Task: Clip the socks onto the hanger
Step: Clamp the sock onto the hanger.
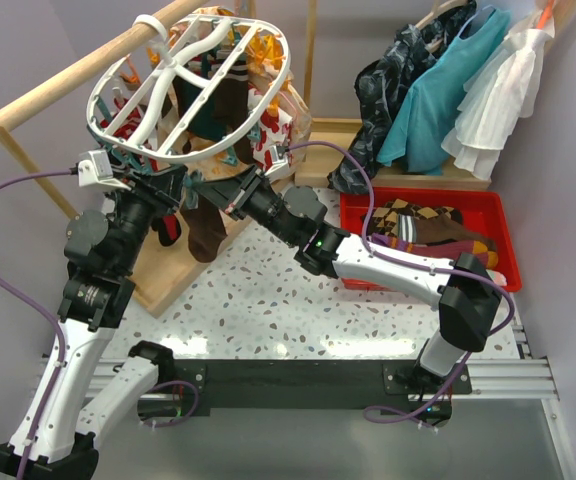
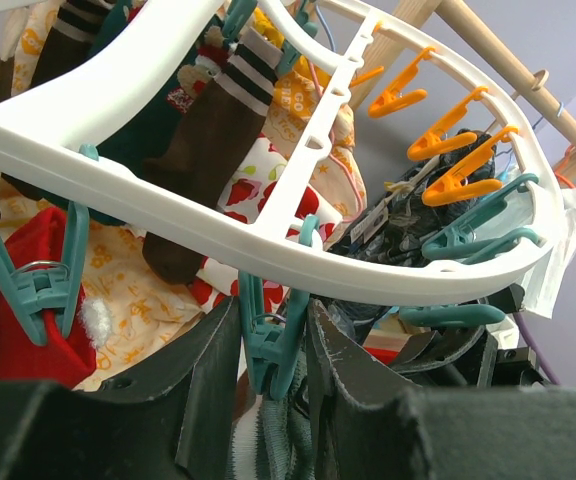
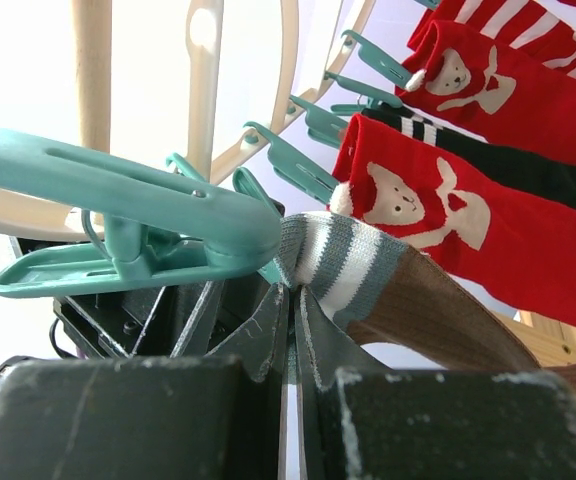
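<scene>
Hanger (image 2: 168, 210): on rail (image 1: 58, 80), 11 o'clock of table (image 1: 268, 300). Left claw (image 2: 271, 315): part-closed, squeezing 1 teal clip (image 2: 268, 350) under the near rim edge. Right claw (image 3: 288, 295): fully closed on striped sock (image 3: 343, 255) cuff at the clip's mouth. Bin (image 1: 488, 215), 3 o'clock: more socks (image 1: 418, 225).

The hanger (image 2: 388, 278) is smooth, glossy white plastic; its clips (image 3: 138, 200) are satin teal or orange plastic. The socks (image 3: 438, 215) are soft knitted cloth, ribbed at the cuffs. The rail (image 1: 58, 82) is bare matt wood.
</scene>
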{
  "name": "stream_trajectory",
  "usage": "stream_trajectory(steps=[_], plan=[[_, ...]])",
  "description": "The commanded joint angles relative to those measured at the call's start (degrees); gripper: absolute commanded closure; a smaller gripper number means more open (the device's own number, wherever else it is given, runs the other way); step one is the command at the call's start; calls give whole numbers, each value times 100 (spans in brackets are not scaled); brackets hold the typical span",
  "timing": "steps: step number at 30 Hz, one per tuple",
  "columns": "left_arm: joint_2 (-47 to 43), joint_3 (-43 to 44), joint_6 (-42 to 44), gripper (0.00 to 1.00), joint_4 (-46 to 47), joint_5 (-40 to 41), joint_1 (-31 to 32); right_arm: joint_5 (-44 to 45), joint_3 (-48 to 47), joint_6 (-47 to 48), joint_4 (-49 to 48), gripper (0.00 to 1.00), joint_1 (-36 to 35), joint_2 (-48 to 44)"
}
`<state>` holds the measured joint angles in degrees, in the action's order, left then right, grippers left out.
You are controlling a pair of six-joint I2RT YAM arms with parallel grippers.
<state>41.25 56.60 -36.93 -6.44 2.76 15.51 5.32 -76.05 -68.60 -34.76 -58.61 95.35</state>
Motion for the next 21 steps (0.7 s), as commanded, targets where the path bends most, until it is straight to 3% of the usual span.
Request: stream_trajectory(steps=[1,4,6,10,13,21], plan=[[5,-96,-139,100,11,-250,5,180,-252,-75,-488,100,-63,54],[5,-114,-166,99,20,-250,5,171,-270,-66,-488,100,-63,63],[5,-105,-166,93,-7,-250,5,171,-252,-66,-514,100,-72,63],[-3,-114,-148,67,2,-250,5,180,-270,-66,-514,100,-63,71],[-30,-88,-104,54,-7,-250,5,188,-287,-66,-514,100,-63,71],[-56,-61,-34,41,-51,-250,5,162,-331,-40,-531,100,-63,89]])
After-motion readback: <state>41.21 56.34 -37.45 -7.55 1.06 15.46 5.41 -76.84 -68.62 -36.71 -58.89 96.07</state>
